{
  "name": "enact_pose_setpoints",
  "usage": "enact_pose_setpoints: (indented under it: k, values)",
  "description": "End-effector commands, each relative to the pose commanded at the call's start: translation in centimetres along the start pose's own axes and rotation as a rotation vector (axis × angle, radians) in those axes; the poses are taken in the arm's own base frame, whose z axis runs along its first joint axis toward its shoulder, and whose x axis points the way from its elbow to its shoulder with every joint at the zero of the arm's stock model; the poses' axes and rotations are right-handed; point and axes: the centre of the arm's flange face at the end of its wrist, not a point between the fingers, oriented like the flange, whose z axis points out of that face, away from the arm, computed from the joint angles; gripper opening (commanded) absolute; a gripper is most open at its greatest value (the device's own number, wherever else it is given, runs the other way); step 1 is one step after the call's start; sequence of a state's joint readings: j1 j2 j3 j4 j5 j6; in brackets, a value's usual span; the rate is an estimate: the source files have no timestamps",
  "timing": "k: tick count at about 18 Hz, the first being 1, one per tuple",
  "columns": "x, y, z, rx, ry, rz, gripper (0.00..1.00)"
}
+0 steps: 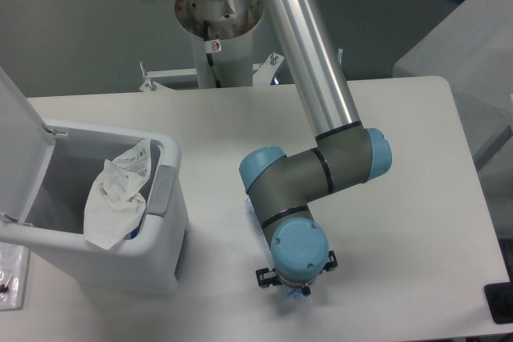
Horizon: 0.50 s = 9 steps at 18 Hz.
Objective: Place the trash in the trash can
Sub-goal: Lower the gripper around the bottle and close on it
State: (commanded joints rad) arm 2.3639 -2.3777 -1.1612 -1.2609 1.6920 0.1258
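1 crumpled white wrapper [115, 198] with dark print sits in 1 open white trash can [156, 250]. 1 clear bottle [253, 219] lies mostly hidden under the gripper [293, 287], whose grip state I cannot tell.

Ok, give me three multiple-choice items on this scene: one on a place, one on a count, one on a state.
1. Where is the crumpled white wrapper?
A. inside the trash can
B. on the table beside the can
C. held by the gripper

2. How many robot arms are in view?
A. three
B. two
C. one

3. What state is the trash can's lid in?
A. shut flat
B. flipped up, open
C. lying on the table

Answers:
1. A, the wrapper sits within the can's walls, leaning on the front rim.
2. C, only one arm reaches down over the table.
3. B, the lid stands up at the can's left and the inside shows.
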Motion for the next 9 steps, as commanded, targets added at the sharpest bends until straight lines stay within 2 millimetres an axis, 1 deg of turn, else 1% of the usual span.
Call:
enact_pose_setpoints:
  k: [1, 2, 5, 6, 9]
  values:
    - [0.00, 0.03, -0.06, 0.002, 0.000, 0.000, 0.77]
    - [0.00, 0.03, -0.06, 0.002, 0.000, 0.000, 0.73]
    - [0.00, 0.03, -0.06, 0.002, 0.000, 0.000, 0.65]
    - [0.00, 0.03, -0.06, 0.002, 0.000, 0.000, 0.63]
    - [0.10, 0.02, -0.43, 0.007, 0.002, 0.002, 0.62]
